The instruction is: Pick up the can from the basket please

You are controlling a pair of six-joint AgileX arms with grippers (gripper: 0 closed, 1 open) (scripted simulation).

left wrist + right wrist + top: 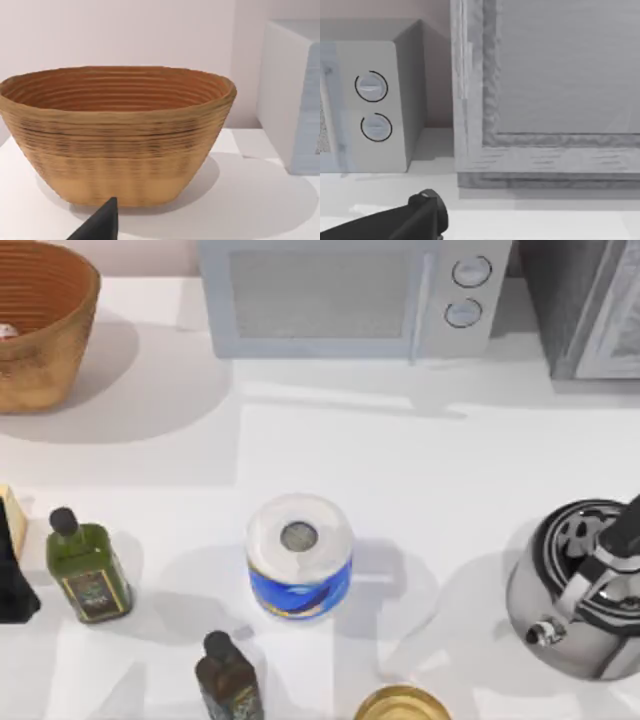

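Sitting deep in the basket (45,315) at about ten o'clock on the worktop (420,460), the can (6,333) shows as no more than a pale sliver with a hint of red at the top view's left edge, low against the ribbed inner wall. From the left wrist view the basket (117,135) stands upright and close ahead, its tall woven wall hiding whatever lies inside.

I judge the can to be light, rigid and smooth-sided, so it should bear a firm pinch without denting but could slip or roll if caught off-centre. The sound hold would be across its round side walls near mid-height, coming down from above through the basket's mouth, since the wall bars any sideways reach. The basket itself looks light and may skid if bumped.

The left end effector (12,570) sits at roughly eight o'clock, near the olive-green bottle (85,570); one dark fingertip (100,225) points toward the basket, and I cannot tell whether it is open or closed. The right arm (625,525) is parked at about four o'clock over the kettle (575,590); its state I likewise cannot tell.
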